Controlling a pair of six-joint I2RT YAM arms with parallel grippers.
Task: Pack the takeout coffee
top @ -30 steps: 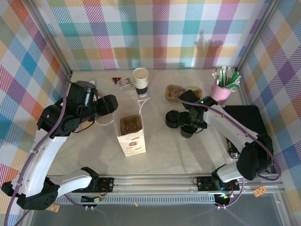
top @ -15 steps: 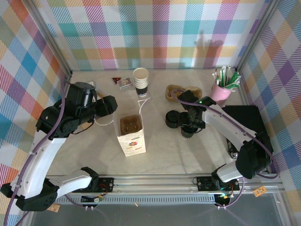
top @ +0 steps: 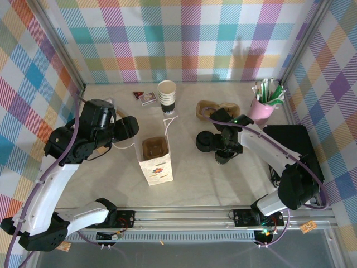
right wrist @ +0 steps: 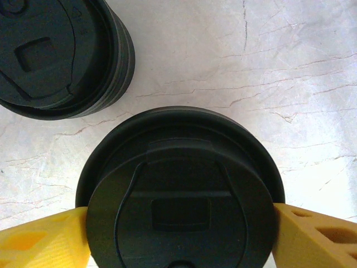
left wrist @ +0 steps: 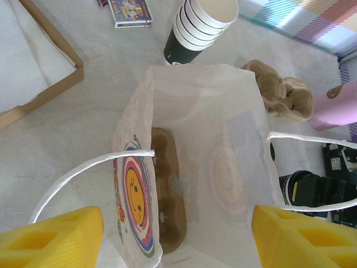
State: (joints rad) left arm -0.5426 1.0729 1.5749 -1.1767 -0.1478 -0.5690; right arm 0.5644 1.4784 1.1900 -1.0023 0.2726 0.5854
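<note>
The takeout coffee (top: 222, 156) stands on the table right of centre; from above, its round black lid (right wrist: 181, 195) hides the cup wall. My right gripper (right wrist: 178, 231) is shut on it, with a yellow fingertip (right wrist: 47, 240) pressed against each side of the lid rim. A white paper bag (top: 157, 163) printed with a smiley stands open at the table's middle, a brown cup carrier (left wrist: 167, 192) lying inside it. My left gripper (left wrist: 178, 237) hovers open over the bag's mouth (left wrist: 195, 100), its jaws wide apart and gripping nothing, near the white handles (left wrist: 83, 167).
A squat black stack of lids (top: 204, 141) stands just left of the coffee. At the back are a stack of lidless cups (top: 167, 95), a small card pack (top: 146, 98), brown pulp carriers (top: 215, 109) and a pink cup of stirrers (top: 265, 103). A black box (top: 287, 139) lies at right.
The right gripper's jaws have closed in a little on the coffee's lid. The left arm has shifted only slightly; the bag and the coffee stand where they were.
</note>
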